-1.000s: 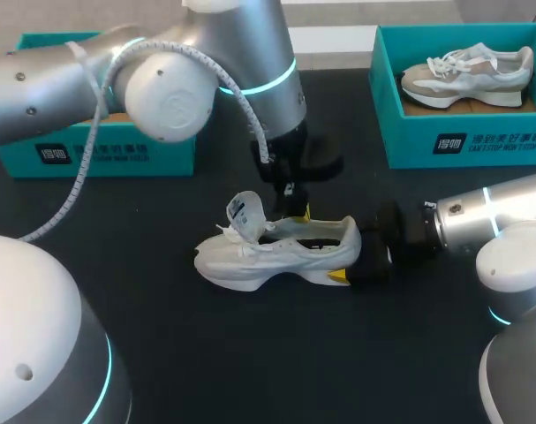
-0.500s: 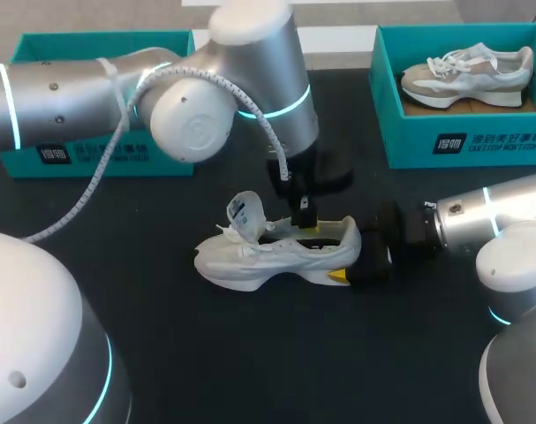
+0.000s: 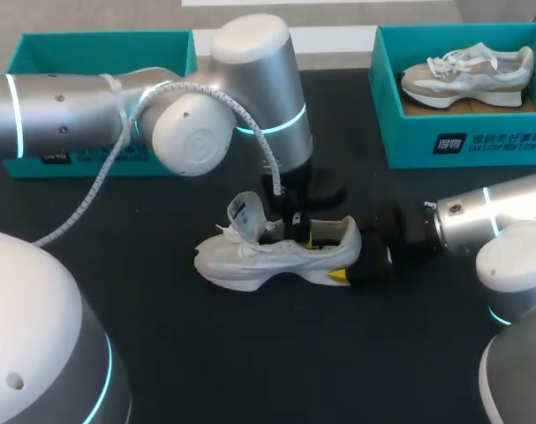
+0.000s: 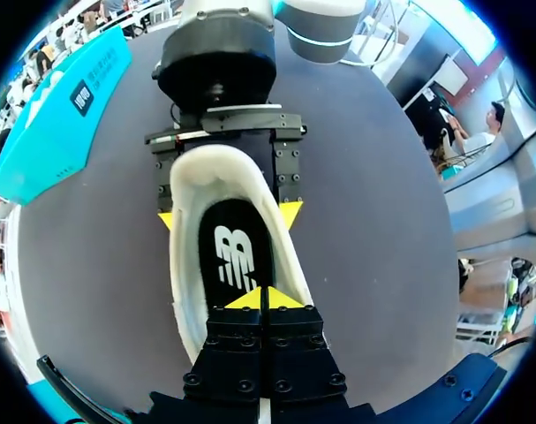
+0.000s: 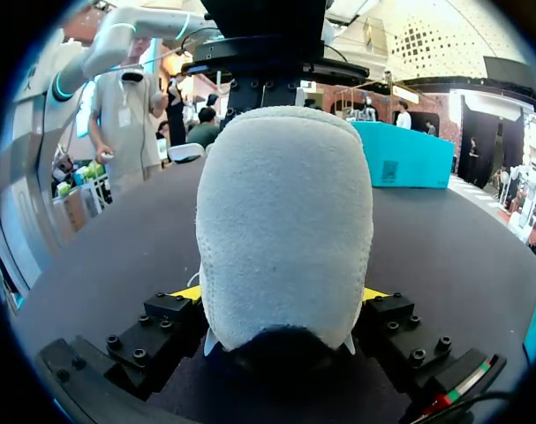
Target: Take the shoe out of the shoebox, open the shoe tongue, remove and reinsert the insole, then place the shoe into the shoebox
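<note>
The left tool (image 4: pixel 268 299) has its two yellow tips pressed together with no gap, down inside the mouth of the shoe (image 3: pixel 276 256). Directly under those tips lies the black insole (image 4: pixel 237 252), flat in its bed. I cannot tell whether its edge is nipped between them. Just ahead of the left tool the padded collar curves round to the heel. There the right tool (image 5: pixel 281 296) stands at a moderate width, one yellow tip against each side of the heel, holding the shoe upright on its sole on the dark tabletop (image 3: pixel 250 353). Behind the left tool, toward the toe, the tongue (image 3: pixel 247 214) stands lifted and folded back, leaving the opening free.

The shoe looks light, with a soft fabric upper that would dent under a squeeze. The heel counter and thick sole seem the stiff parts, so the heel hold looks sound. The insole is probably thin, floppy foam. It should be pinched at its heel-end edge and peeled up slowly, or it may fold or slip out.

Farther off, beyond the left arm, a teal shoebox (image 3: pixel 38 42) sits at the tabletop's far edge, likely where this shoe belongs. Well beyond the right tool, a second box (image 3: pixel 462 141) holds another shoe (image 3: pixel 466 75).
</note>
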You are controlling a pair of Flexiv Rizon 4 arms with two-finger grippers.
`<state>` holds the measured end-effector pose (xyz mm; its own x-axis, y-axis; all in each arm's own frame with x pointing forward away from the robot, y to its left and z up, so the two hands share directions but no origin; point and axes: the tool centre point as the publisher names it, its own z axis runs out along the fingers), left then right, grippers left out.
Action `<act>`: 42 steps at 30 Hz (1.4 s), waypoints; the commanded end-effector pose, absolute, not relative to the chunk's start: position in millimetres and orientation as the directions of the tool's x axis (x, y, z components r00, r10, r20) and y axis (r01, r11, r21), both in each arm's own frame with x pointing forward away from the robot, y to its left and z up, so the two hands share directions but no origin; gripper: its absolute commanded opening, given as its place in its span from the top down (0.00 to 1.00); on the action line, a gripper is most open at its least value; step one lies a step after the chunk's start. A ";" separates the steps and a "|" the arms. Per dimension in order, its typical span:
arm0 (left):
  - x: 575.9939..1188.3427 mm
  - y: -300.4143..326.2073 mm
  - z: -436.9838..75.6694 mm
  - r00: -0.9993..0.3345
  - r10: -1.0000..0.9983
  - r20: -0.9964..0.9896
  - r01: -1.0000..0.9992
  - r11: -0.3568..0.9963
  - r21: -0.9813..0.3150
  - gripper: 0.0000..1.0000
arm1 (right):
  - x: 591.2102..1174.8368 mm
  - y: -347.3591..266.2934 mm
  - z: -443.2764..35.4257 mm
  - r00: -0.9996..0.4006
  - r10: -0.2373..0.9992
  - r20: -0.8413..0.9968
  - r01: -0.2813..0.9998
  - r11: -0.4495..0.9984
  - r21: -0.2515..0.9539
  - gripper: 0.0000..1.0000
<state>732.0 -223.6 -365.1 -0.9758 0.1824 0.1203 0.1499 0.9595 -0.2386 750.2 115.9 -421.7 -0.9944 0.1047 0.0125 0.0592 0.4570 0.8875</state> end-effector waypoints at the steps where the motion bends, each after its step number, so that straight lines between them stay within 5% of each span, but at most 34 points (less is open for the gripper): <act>1: 731.6 -220.1 -373.6 -0.971 0.191 0.146 0.153 0.959 -0.237 1.00 | 751.5 118.2 -424.5 -0.994 0.106 0.012 0.060 0.458 0.887 1.00; 13: 718.5 -216.1 -383.6 -0.958 0.230 0.171 0.185 0.951 -0.246 1.00 | 751.5 118.2 -424.5 -0.994 0.106 0.012 0.060 0.458 0.887 1.00; 14: 718.1 -216.2 -383.6 -0.958 0.231 0.170 0.186 0.951 -0.246 0.84 | 751.5 118.2 -424.5 -0.994 0.106 0.012 0.060 0.458 0.887 1.00; 15: 717.9 -216.4 -383.4 -0.955 0.243 0.171 0.196 0.948 -0.250 0.81 | 751.5 118.2 -424.5 -0.994 0.106 0.012 0.060 0.458 0.887 1.00; 21: 718.4 -217.6 -385.9 -0.953 0.252 0.169 0.204 0.945 -0.258 0.81 | 751.5 118.2 -424.5 -0.994 0.106 0.012 0.060 0.458 0.887 1.00; 31: 721.1 -220.6 -397.2 -0.964 0.244 0.104 0.210 0.942 -0.263 0.62 | 751.5 118.2 -424.5 -0.994 0.106 0.012 0.060 0.458 0.887 1.00; 42: 727.5 -224.5 -418.6 -0.974 0.225 0.008 0.216 0.945 -0.246 0.66 | 751.5 118.2 -424.5 -0.994 0.106 0.012 0.060 0.458 0.887 1.00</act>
